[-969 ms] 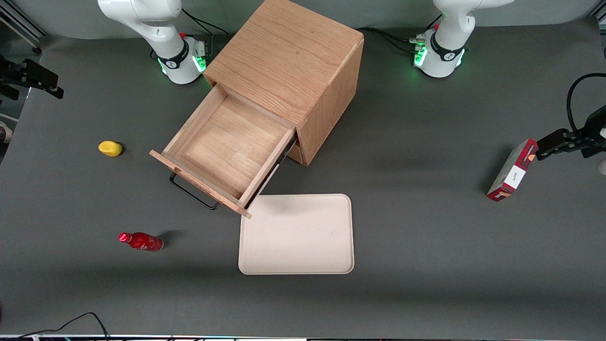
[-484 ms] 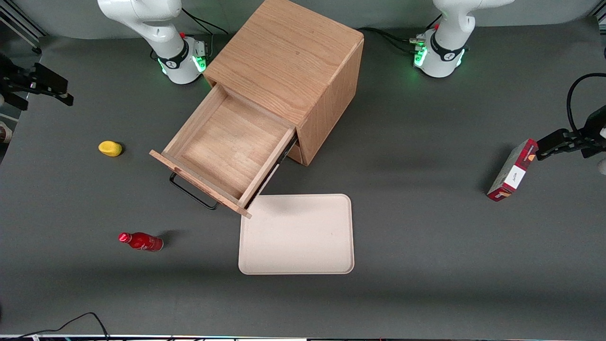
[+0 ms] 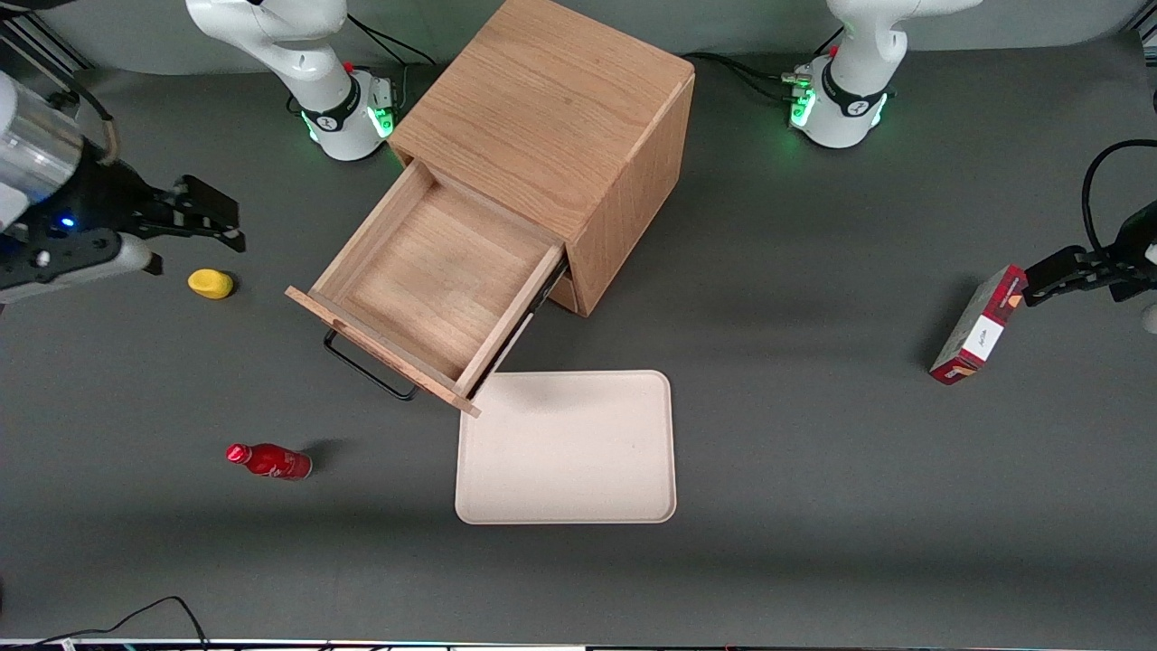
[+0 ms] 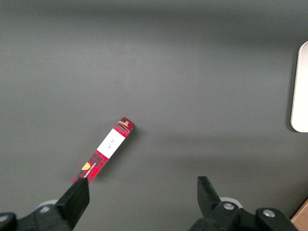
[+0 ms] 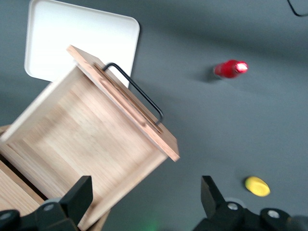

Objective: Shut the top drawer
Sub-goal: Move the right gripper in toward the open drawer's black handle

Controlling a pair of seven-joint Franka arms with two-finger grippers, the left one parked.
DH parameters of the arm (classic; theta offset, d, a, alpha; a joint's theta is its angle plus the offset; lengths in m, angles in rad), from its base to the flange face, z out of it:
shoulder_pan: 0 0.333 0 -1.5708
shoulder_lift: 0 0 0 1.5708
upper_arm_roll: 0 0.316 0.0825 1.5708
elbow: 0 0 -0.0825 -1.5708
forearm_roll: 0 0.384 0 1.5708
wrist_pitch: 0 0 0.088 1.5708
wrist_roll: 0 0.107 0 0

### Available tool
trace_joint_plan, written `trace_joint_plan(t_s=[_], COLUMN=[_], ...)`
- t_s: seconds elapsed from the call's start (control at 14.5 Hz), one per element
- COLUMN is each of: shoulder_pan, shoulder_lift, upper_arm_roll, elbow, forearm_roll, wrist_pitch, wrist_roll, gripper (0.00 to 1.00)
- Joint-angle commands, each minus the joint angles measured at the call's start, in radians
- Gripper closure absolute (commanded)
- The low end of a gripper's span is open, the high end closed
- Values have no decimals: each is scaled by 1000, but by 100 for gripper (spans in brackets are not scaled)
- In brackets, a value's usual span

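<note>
From the front, the top drawer (image 3: 425,289) stands pulled well out of the light-oak cabinet (image 3: 551,127), its wooden box bare inside and its thin black bar handle (image 3: 366,369) hanging under the flat front, which faces the working arm's end of the table and the camera. The gripper (image 3: 212,221) hovers above the table toward the working arm's end, well apart from the drawer, its two black fingers spread with nothing between them; a yellow lemon-like object (image 3: 211,283) lies just below it in the view. A red bottle (image 3: 269,461) stands upright nearer the camera, and a cream tray (image 3: 567,447) sits flat just beside the drawer's front corner. A red checked box (image 3: 979,324) stands toward the parked arm's end. In the right wrist view the gripper (image 5: 144,202) shows its fingers apart and empty, hanging above the open drawer (image 5: 91,139) and its handle (image 5: 137,91), with the tray (image 5: 62,33), bottle (image 5: 230,69) and yellow object (image 5: 257,186) on the grey table. The left wrist view shows the checked box (image 4: 103,150) lying on the table and an edge of the tray (image 4: 299,86).
</note>
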Motion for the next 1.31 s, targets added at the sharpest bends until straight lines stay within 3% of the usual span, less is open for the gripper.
trace_joint_plan(t_s=[0.0,0.07,0.35,0.76,0.9,1.04,1.25], shoulder_pan=[-7,-9,2,5,5,8,12], shoulder_lift=[29,34,54,136,185,190,192], upper_arm_roll=[13,5,5,1,1,16,8], elbow=[53,53,58,134,173,182,182], forearm_roll=[76,113,95,72,54,-6,-9], wrist_pitch=[-16,-14,-13,-17,-27,-25,-20], wrist_roll=[31,25,-104,-624,-690,-719,-718], gripper=[0,0,0,0,0,0,0])
